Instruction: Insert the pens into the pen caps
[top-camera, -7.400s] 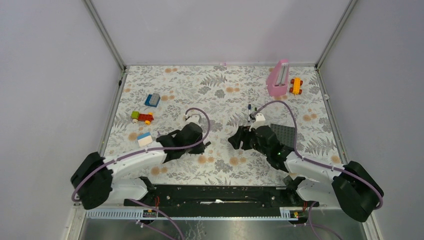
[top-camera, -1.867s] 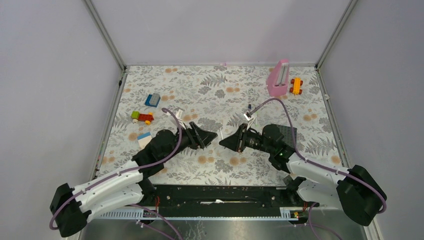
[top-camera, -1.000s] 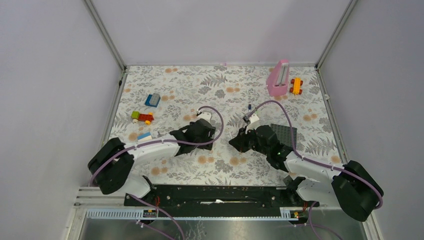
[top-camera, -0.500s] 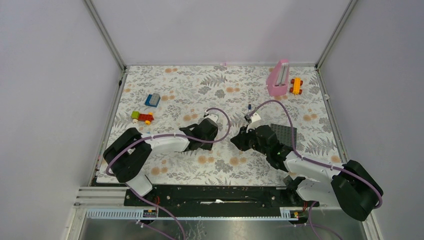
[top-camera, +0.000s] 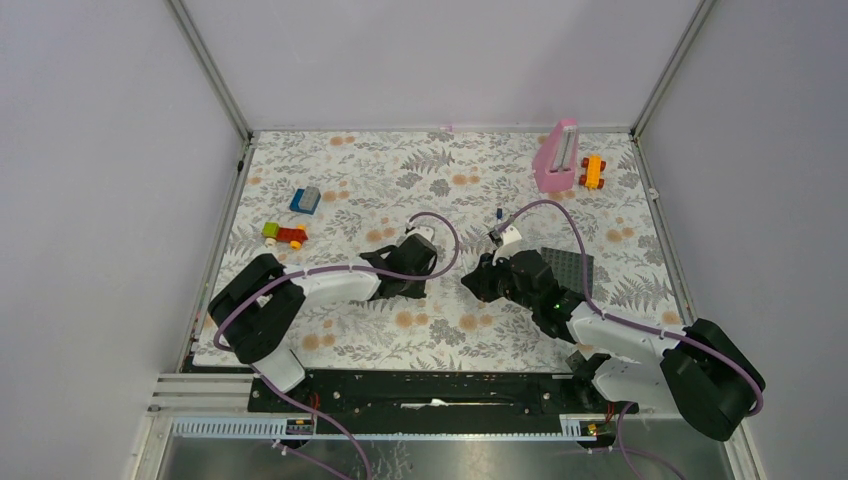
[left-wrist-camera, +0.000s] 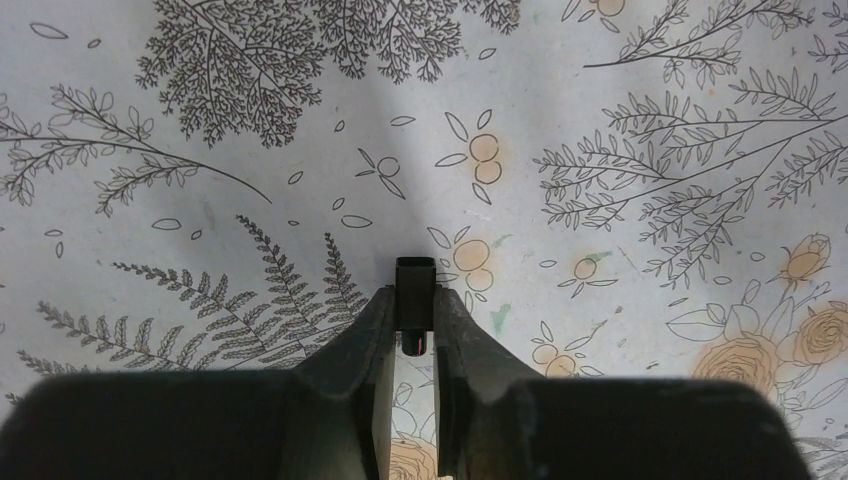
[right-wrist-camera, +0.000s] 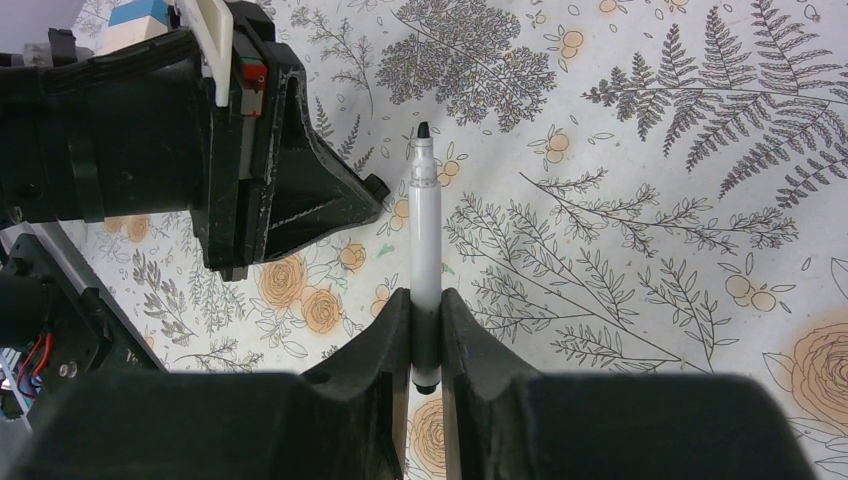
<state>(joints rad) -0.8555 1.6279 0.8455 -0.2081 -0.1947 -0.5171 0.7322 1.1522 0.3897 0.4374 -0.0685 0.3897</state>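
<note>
The black-tipped pen (right-wrist-camera: 424, 225) is clamped by its rear end between the fingers of the right claw (right-wrist-camera: 425, 305), which is closed on it. Its white barrel runs straight out ahead of the fingertips, above the cloth, with the dark tip at the far end. The black cap (left-wrist-camera: 415, 278) is pinched between the two fingers of the left claw (left-wrist-camera: 413, 305), which press on it from both sides. Only a little of its short body pokes out past the fingertips, with its squared end facing away from the claw. In the right wrist view the left claw sits ahead and to the left of the pen, with its nose near the upper barrel but not touching it. The cap shows there as a small black end at the left claw's nose. From above, the two claws face each other near the middle of the floral cloth (left-wrist-camera: 650, 100), close together with a small gap between them. A grey studded plate (top-camera: 568, 267) lies just behind the right claw, partly under that arm's wrist. Well beyond the right claw, by the far right corner, a pink piece (top-camera: 556, 156) stands upright, and an orange brick (top-camera: 593, 171) sits just beside it. Off to the outer side of the left claw and well apart from it are a small toy car (top-camera: 285, 235) and, farther back, a blue-grey block (top-camera: 305, 199).
</note>
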